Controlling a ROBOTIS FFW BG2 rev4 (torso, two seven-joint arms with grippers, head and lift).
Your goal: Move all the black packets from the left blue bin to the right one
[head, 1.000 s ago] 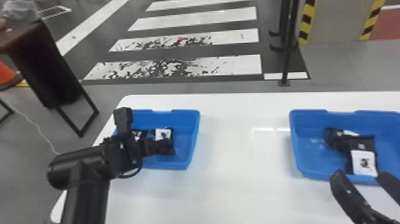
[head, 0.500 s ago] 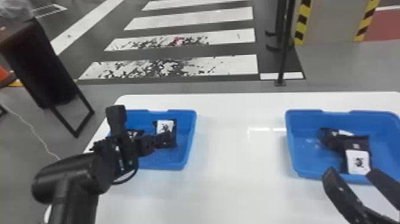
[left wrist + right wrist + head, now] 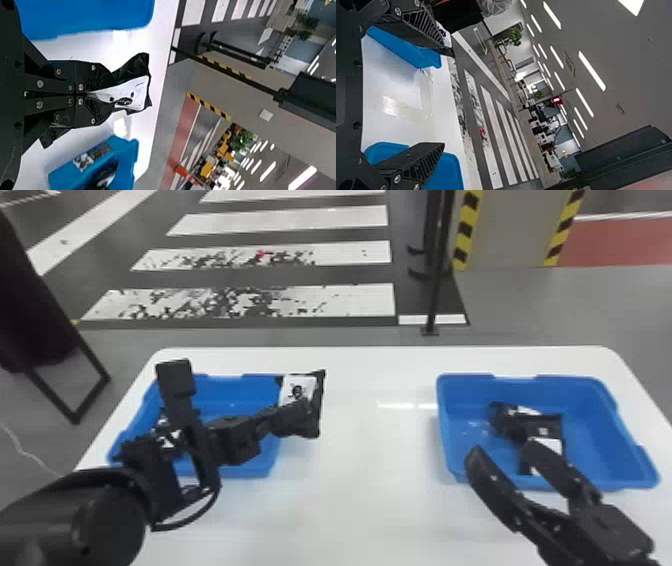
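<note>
Above the right-hand side of the left blue bin [image 3: 272,462], the left claw [image 3: 99,95] is closed on a black packet [image 3: 136,93]. Over the last second, the claw has lifted this packet from the bin interior and shifted it toward the gap between bins. Pick-up appears complete; transfer is the current step.

Packet position: clamped between the fingertips, with the white label and the far end projecting beyond them. In the head view it appears at the bin rim, well apart from the right blue bin [image 3: 615,440].

The right claw [image 3: 505,450] is open and empty at the near side of the right bin. It has moved inward, so a handover is possible; otherwise, keep it clear of the carry path. Caution: the projecting packet may swing or snag.

Farther out, dark packets [image 3: 542,425] lie in the right bin. Black-and-white packaging [image 3: 170,437] remains in the left bin, partly hidden behind the arm; count cannot be determined. Both bins rest on the white desk [image 3: 360,500].
</note>
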